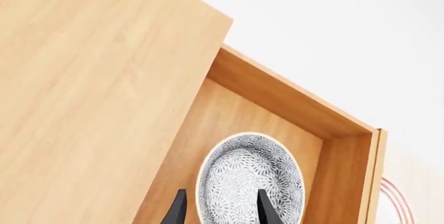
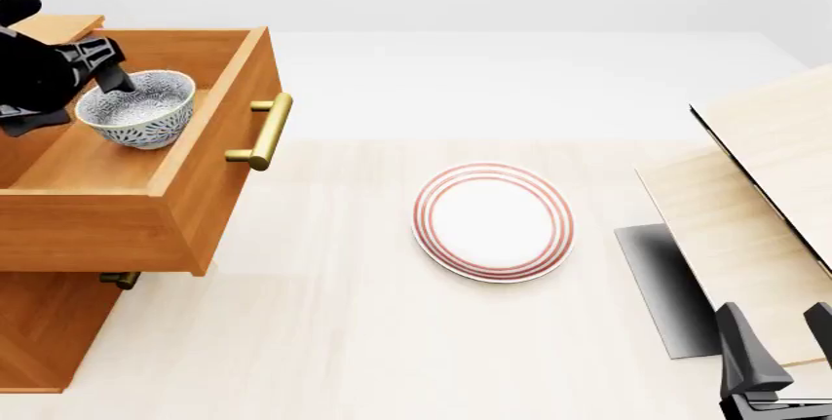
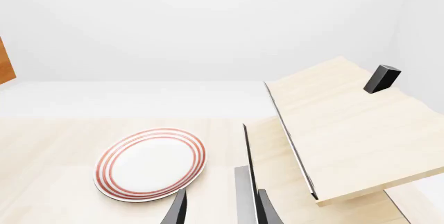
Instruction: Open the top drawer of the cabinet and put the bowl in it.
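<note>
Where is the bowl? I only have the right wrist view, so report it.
Observer: The bowl is inside the top drawer, which is pulled well out of the cabinet.
Operator: Give me the left jaws.
Observer: The left jaws stand open, one finger inside the bowl's rim and one outside it.
Operator: Confirm the bowl is set down.
Observer: It sits upright, and the front view shows its base meeting the drawer floor, so I can confirm.
</note>
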Available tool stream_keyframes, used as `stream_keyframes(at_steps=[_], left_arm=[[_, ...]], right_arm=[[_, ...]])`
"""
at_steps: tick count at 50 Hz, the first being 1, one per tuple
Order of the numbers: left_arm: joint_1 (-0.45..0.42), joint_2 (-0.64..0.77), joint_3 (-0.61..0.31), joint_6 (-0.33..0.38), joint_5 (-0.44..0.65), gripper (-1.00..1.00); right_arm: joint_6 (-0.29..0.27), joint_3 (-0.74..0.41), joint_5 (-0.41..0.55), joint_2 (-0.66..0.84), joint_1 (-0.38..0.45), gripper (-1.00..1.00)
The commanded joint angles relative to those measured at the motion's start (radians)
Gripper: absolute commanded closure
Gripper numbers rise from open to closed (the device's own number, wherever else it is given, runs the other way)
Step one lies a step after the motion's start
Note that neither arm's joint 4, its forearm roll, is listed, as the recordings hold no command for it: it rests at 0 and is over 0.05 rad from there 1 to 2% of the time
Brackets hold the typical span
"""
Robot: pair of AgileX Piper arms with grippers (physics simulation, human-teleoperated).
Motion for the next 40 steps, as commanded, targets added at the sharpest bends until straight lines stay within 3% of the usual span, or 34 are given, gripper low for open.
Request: stream_keyframes(at_steps=[1,40], left_arm=[[0.001,-0.011,-0.015,0.012,0.022,-1.0],[-0.007,-0.135,-0.035,0.033,0.133,-1.0]], right_arm=[[0.0,0.001,0.001,-0.002,-0.001,-1.0],[-0.001,0.001,0.001,-0.002,-0.001,-1.0]])
